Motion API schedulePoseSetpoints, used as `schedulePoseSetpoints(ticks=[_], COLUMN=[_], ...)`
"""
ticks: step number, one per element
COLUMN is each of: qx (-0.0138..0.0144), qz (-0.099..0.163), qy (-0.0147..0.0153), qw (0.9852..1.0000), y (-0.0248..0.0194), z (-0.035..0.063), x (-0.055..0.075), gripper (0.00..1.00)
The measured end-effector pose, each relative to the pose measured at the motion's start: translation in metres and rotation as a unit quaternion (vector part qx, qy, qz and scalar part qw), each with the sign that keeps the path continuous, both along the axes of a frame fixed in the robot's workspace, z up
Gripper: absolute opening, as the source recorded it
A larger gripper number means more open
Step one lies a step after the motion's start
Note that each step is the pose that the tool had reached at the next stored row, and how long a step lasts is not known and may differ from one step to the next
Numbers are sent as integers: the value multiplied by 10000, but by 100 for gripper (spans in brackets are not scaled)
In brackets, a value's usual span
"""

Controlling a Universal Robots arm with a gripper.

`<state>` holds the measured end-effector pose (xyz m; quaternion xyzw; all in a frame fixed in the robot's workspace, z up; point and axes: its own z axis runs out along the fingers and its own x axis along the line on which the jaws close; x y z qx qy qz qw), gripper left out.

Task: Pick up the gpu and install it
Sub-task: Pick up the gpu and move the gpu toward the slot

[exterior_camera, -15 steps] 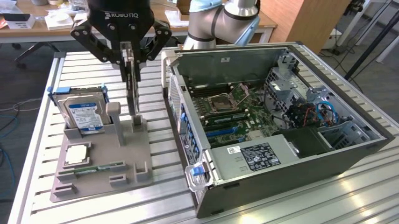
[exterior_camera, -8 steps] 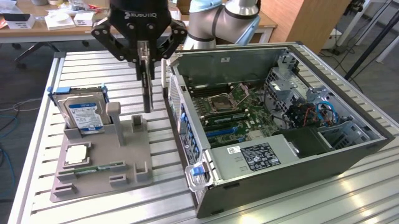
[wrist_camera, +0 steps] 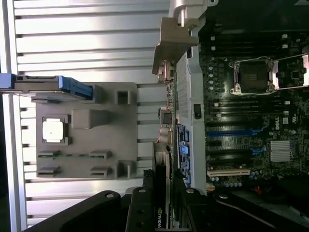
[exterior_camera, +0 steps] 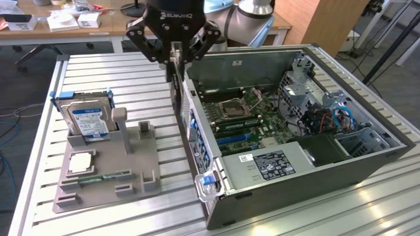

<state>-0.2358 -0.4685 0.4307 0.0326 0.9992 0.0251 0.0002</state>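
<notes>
Step in hand: transfer to the case. The hand point(exterior_camera: 175, 54) is clamped on the gpu point(exterior_camera: 176, 83), which hangs upright and edge-on over the case point(exterior_camera: 315, 187) wall on the exterior view's left. The card is not yet seated. Insertion calls for aligning its edge with a motherboard slot point(exterior_camera: 233, 139).
</notes>
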Motion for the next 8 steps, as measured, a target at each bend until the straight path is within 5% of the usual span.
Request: schedulePoseSetpoints(ticks=[8], qx=[17], qz=[14], qy=[0], qw=[10000], y=[0], z=[0], x=[363], gripper=[26])
